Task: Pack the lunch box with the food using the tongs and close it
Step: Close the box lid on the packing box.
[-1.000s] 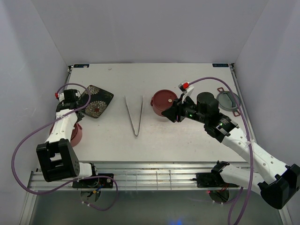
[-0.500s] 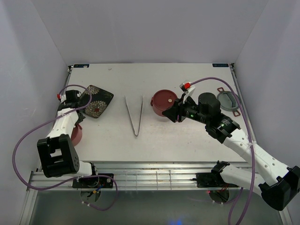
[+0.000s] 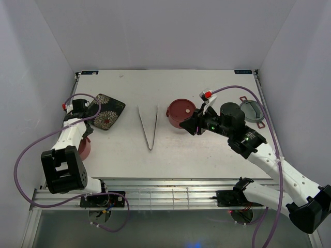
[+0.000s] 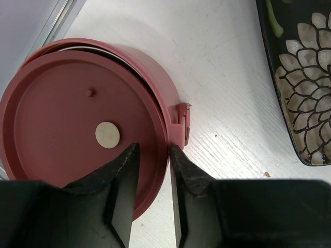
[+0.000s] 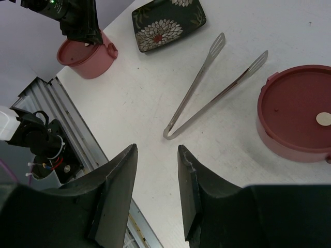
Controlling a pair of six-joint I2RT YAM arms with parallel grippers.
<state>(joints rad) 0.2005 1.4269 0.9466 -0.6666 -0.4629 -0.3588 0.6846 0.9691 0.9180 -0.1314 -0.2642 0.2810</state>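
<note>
My left gripper (image 4: pixel 154 150) points down, jaws slightly apart over the rim of the lunch box lid (image 4: pixel 57 103). My right gripper (image 5: pixel 157 150) hovers above the table (image 5: pixel 155 103), half open, empty.

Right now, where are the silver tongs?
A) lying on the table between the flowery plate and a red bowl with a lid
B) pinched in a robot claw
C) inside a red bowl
A: the tongs lie flat on the table, the flowery plate on one side and the lidded red bowl on the other.
</note>
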